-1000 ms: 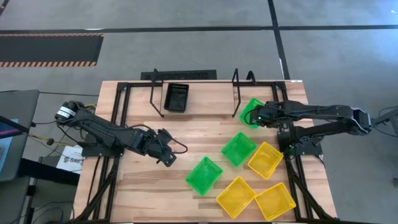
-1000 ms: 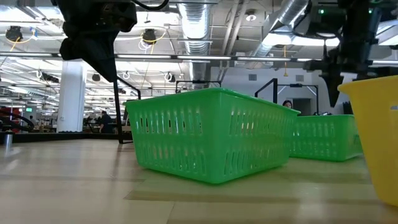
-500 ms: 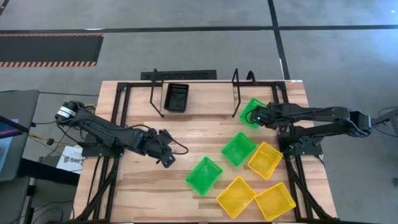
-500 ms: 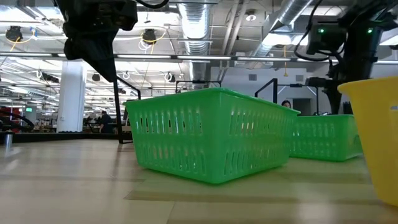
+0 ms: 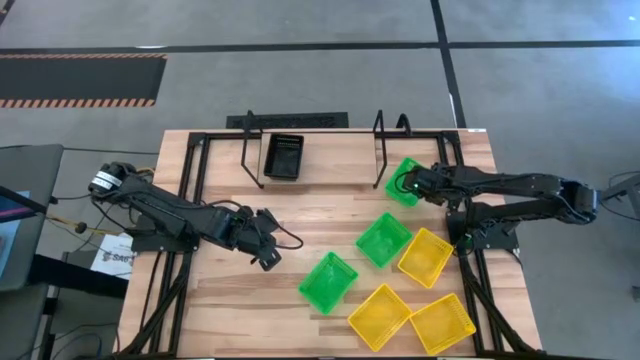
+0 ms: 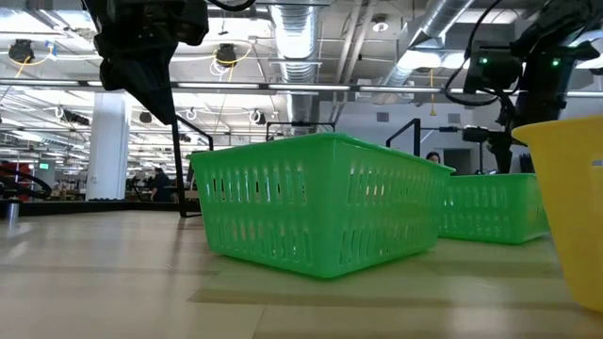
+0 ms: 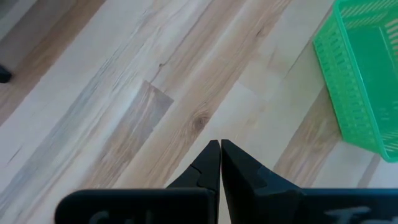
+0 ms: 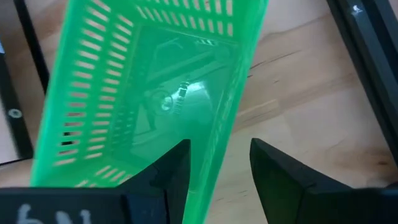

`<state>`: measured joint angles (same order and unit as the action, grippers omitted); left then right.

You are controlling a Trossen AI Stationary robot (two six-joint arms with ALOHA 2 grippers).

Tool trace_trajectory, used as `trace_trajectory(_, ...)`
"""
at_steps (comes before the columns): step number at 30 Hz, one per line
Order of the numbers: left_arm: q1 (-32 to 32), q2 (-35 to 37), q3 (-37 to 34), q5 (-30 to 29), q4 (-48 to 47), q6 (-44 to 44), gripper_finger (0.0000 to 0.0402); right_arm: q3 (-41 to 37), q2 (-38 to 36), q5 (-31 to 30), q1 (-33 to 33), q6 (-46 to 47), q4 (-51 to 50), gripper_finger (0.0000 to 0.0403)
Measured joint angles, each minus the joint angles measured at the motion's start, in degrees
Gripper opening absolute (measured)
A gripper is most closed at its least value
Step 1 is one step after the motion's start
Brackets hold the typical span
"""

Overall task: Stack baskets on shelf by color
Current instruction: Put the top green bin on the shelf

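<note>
As its fingers straddle one wall, right pincer [image 8: 219,163] stands open on bright green mesh-walled plastic basket [image 8: 149,93] | light, springy: grip the rim | left pincer [image 7: 220,163] closed, idle over table [image 7: 124,93].

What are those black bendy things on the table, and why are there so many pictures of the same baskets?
They are two robot arms with pinchers called grippers. One camera looks down from above, one sits low on the table, and one rides on each arm's wrist. On the table lie three green baskets and three yellow baskets, and a black basket sits on the shelf. The right gripper has open fingers on either side of one wall of the green basket beside the shelf. The left gripper is shut, holds nothing and waits over bare wood.
</note>
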<state>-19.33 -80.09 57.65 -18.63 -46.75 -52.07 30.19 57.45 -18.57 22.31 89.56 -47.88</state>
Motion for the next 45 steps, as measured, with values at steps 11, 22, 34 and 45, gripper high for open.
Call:
trace_trajectory(11,0.0,0.0,0.0,0.5,0.0,0.5,0.0,-2.9,0.0,0.2,0.0,0.0,0.2,0.0131)
trace_trajectory(22,0.0,0.0,0.0,0.9,0.1,0.5,0.0,-3.4,0.0,0.2,0.0,-5.2,1.9,0.0012)
trace_trajectory(34,0.0,0.0,0.0,0.9,0.2,0.2,0.0,10.4,-1.8,-2.4,-4.1,-15.9,-5.7,0.0004)
trace_trajectory(45,0.0,0.0,0.0,0.8,0.2,-2.9,0.0,41.6,0.3,-14.6,-10.3,-17.3,-41.6,0.0003)
